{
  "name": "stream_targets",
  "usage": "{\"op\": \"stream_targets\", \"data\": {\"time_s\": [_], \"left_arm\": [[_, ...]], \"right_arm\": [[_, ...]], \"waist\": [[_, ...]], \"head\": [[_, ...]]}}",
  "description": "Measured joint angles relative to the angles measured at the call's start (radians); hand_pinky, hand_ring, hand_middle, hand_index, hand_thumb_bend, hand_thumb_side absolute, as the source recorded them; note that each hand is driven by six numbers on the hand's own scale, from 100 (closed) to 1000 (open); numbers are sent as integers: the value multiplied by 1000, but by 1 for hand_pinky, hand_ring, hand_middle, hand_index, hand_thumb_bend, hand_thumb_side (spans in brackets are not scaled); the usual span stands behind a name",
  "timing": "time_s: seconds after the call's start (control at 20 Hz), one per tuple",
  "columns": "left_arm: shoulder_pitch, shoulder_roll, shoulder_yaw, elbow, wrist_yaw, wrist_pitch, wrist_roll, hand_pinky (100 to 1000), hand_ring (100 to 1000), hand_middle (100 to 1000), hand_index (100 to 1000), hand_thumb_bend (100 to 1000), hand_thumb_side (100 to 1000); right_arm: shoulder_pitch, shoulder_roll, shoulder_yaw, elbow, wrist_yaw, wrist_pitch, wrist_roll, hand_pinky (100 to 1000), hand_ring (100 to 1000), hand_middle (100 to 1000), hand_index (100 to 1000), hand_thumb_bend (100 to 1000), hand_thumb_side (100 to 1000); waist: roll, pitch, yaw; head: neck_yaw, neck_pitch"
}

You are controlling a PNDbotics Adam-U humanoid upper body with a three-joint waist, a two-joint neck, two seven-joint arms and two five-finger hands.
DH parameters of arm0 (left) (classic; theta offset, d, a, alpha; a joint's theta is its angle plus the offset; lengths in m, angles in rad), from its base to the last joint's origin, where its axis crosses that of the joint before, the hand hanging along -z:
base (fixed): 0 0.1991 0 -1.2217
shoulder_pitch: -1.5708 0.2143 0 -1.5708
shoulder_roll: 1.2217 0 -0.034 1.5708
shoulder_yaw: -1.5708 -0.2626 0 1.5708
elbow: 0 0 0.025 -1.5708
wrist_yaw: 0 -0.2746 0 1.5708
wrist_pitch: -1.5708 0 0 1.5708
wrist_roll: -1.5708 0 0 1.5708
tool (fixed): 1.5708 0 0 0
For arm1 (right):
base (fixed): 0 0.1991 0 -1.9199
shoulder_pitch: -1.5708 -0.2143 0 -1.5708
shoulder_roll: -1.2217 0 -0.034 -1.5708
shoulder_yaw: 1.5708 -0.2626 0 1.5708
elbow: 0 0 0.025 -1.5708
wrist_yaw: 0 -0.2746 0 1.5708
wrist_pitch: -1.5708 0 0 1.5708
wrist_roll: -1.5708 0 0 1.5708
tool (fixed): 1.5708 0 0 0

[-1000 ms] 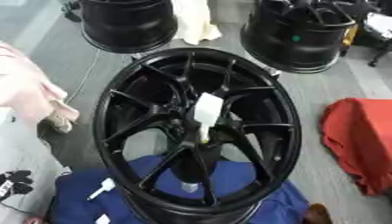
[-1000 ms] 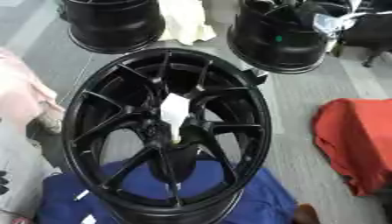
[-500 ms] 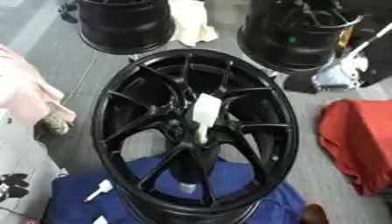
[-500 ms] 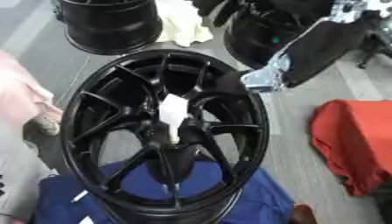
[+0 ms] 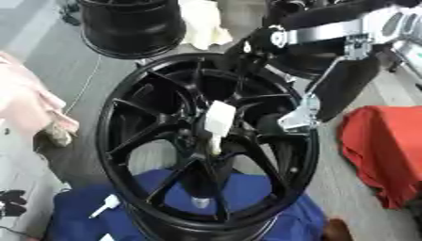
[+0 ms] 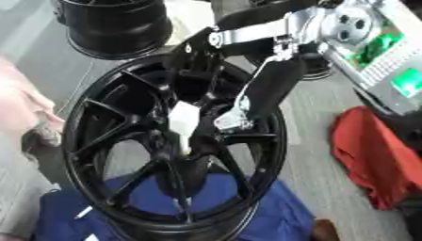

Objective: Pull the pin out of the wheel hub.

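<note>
White pin [image 5: 217,121] upright in black wheel [image 5: 124,141] hub, easy to grab; right hand [image 5: 255,47] above rim, fingers unreadable.

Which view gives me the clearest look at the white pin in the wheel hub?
The left eye view: the white pin stands clear at the hub of the black wheel. In the right eye view, the right hand sits close beside it, crowding it.

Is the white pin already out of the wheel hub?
No, the white pin stands in the middle of the black wheel, with the right hand beside it, not holding it.
</note>
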Motion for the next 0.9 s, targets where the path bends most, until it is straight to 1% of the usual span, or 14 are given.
{"op": "stream_targets", "data": {"time_s": [0.45, 0.65, 0.7, 0.9], "left_arm": [[-1, 0, -3, -1, 0, 4, -4, 739, 645, 618, 783, 279, 768], [-3, -1, -6, -1, 0, 5, -5, 739, 646, 618, 783, 279, 769], [-4, -1, -6, -1, 0, 5, -5, 739, 647, 619, 784, 277, 769], [-6, -1, -6, -2, 0, 7, -7, 739, 647, 619, 784, 278, 769]], "right_arm": [[-8, 108, 36, 157, 99, -52, 7, 851, 891, 921, 972, 361, 350], [-11, 156, 40, 217, 127, -72, 7, 848, 889, 920, 970, 360, 363], [-11, 166, 41, 231, 132, -76, 8, 845, 886, 918, 970, 350, 373], [-11, 198, 41, 276, 156, -91, 9, 841, 879, 907, 969, 357, 380]], "waist": [[4, 0, 3], [5, 0, 4], [5, 0, 5], [5, 0, 6]], "head": [[-11, 0], [-15, 0], [-15, 0], [-16, 0]]}}
